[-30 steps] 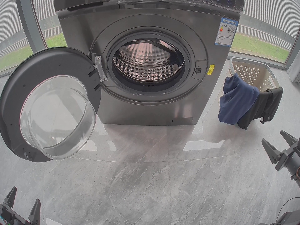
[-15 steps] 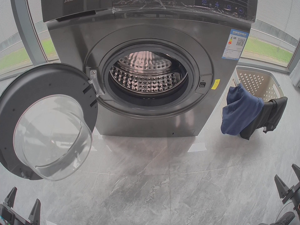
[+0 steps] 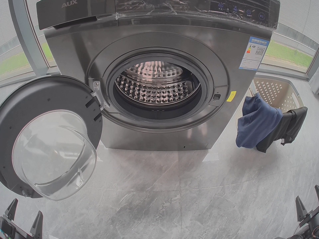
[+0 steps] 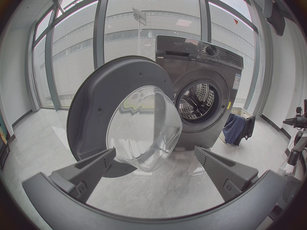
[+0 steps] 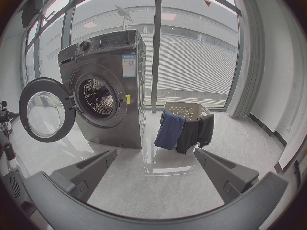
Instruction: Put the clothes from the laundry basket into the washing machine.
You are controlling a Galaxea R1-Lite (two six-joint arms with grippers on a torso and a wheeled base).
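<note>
- A blue garment (image 3: 257, 123) and a black garment (image 3: 287, 125) hang side by side over the near rim of the laundry basket (image 3: 277, 90), their lower ends hanging close to the floor. The blue one is on the side nearer the washing machine (image 3: 156, 67).
- The pale, perforated basket stands on the floor at about 3 o'clock from the machine, just beside its right flank and in front of the window.
- The round door (image 3: 43, 133) stands wide open on its hinge at 9 o'clock of the opening, with its clear bowl-shaped glass facing the room. No clothes can be seen in the bright steel drum (image 3: 154, 83).
- The left gripper (image 3: 26, 213) sits at 7 o'clock in the head view, at about the door's height and well apart from the door. Its two dark fingers are spread wide with nothing between them, as the left wrist view (image 4: 154, 152) confirms.
- The right gripper (image 3: 307, 199) sits at 4 o'clock in the head view, well short of the basket. Its jaws are likewise parted and hold nothing, and the right wrist view (image 5: 155, 153) looks between them toward the draped clothes.
- A blue label (image 3: 254, 53) is stuck at 2 o'clock on the machine's front, with a small yellow sticker (image 3: 231, 96) beside the door catch. Clear plastic film (image 3: 196, 0) covers the control panel.
- Grey marbled floor tiles (image 3: 179, 190) spread beneath it all, and tall windows (image 5: 198, 48) rise behind.
</note>
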